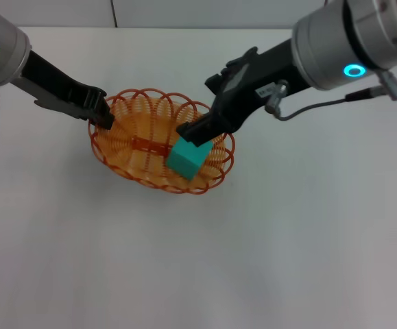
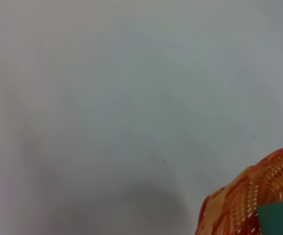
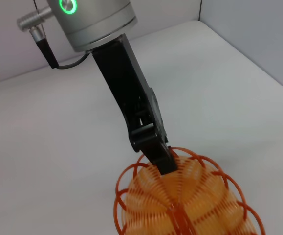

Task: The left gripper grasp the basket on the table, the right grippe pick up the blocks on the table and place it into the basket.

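From the head camera, the orange wire basket (image 1: 160,140) is held up above the white matte tabletop (image 1: 287,247), a little left of centre and toward the far side, its scalloped looped rim glossy and a flat bar running along its floor. The left tool (image 1: 102,113) reaches in from the far left on a black link under a green-ringed grey arm, and it is clamped on the basket's left rim, though the fingertips are partly lost among the wire loops. The right tool (image 1: 193,133) comes in from the far right under a cyan-ringed arm with a thin dark cable; it is open over the top of the teal cube (image 1: 186,159), whose smooth faces lie inside the basket's right half, its upper face hidden by the black fingers. The left wrist camera shows mostly bare tabletop (image 2: 107,98), with only a cut-off curve of basket (image 2: 239,200) and a sliver of the cube (image 2: 280,218) at one corner. The right wrist camera shows the left tool (image 3: 163,164) biting the far rim of the basket (image 3: 190,205), whose near part is cut off.
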Controlling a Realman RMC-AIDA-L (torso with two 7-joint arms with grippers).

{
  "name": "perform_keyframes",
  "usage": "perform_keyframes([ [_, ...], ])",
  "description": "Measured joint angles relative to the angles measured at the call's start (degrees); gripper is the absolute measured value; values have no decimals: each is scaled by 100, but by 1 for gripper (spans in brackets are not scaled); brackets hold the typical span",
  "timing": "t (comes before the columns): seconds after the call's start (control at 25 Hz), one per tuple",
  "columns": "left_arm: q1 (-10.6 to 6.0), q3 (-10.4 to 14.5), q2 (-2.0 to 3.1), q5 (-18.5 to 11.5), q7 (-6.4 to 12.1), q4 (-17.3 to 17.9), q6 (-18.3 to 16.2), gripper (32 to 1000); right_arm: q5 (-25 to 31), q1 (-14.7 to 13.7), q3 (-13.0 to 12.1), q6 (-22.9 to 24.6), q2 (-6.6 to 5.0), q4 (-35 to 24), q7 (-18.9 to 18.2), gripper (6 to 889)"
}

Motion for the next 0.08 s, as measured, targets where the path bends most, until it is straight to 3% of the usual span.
perform_keyframes([
  [0.08,0,-31,4,0,23,-43,-1,86,1,-98,4,15,-26,-131,58,881],
])
